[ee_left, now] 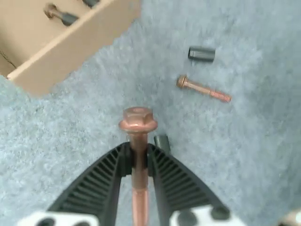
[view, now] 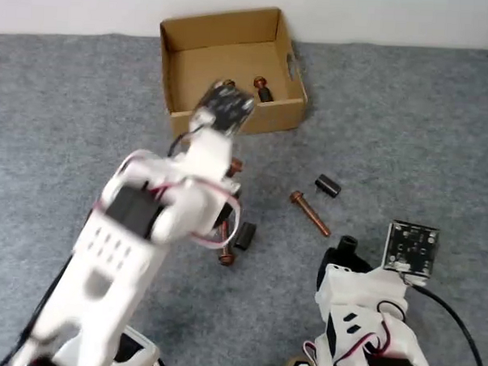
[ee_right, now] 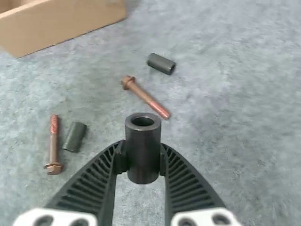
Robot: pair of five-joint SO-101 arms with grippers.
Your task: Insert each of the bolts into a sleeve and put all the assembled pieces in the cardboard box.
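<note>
My left gripper (ee_left: 137, 159) is shut on the shank of a copper bolt (ee_left: 137, 123), head pointing away from the wrist, above the carpet in front of the cardboard box (view: 231, 113). In the high view the held bolt's head (view: 237, 164) peeks out beside the left arm. My right gripper (ee_right: 143, 162) is shut on an upright black sleeve (ee_right: 143, 143), bore open at the top, low at the right (view: 348, 243). Two assembled pieces lie in the box. A loose bolt (view: 309, 212) and sleeve (view: 328, 186) lie mid-table. Another bolt (ee_right: 53, 143) and sleeve (ee_right: 75, 136) lie side by side.
The grey carpet (view: 424, 142) covers the table, with free room to the right of the box and at the far left. The left arm's body (view: 137, 227) covers part of the bolt and sleeve (view: 243, 236) near it.
</note>
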